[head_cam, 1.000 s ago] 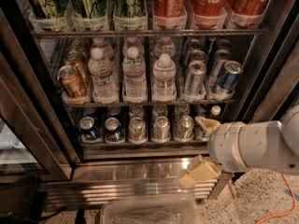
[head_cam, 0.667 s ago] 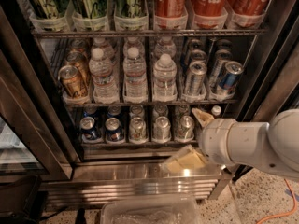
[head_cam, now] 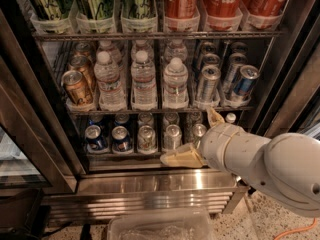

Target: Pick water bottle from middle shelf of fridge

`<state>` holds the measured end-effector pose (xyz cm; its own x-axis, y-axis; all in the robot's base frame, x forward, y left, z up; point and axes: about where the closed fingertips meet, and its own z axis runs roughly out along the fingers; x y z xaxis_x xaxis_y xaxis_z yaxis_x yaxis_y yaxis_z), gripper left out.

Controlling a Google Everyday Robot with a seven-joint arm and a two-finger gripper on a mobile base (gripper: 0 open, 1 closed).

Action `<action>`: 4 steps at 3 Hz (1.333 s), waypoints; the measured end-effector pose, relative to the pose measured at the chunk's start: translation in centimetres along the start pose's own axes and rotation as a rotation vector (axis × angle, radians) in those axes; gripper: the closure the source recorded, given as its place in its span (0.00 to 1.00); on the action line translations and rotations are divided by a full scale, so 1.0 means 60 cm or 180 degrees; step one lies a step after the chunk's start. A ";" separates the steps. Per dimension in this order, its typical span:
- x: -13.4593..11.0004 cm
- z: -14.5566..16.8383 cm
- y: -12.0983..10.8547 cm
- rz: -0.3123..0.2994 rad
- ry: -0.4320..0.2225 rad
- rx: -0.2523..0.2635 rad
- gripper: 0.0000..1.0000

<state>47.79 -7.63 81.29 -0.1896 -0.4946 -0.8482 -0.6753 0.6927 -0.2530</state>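
"As the arm (head_cam: 280,164) reaches in from the right, where's the gripper (head_cam: 187,135)?"

"Low in the fridge (head_cam: 50,139), in front of the bottom cans (head_cam: 146,138) and under the middle shelf (head_cam: 125,110). The claw is wide: one finger (head_cam: 180,157) points left, the other points up. It holds nothing."

"And the water bottle (head_cam: 176,81)?"

"Upright at the front of the middle shelf, rightmost of three standing side by side, with more behind them. It is above the gripper and apart from it. A silver can (head_cam: 207,84) stands just to its right."
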 end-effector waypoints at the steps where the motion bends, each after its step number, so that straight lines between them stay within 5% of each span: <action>1: -0.015 0.006 -0.031 0.0146 -0.0194 0.0371 0.00; 2: -0.018 0.003 -0.056 0.0243 -0.0416 0.0636 0.00; 3: -0.044 0.013 -0.041 0.0294 -0.0682 0.0722 0.00; 4: -0.044 0.013 -0.041 0.0294 -0.0683 0.0724 0.00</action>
<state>50.52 -7.59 83.76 -0.0717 -0.3190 -0.9450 -0.4813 0.8410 -0.2474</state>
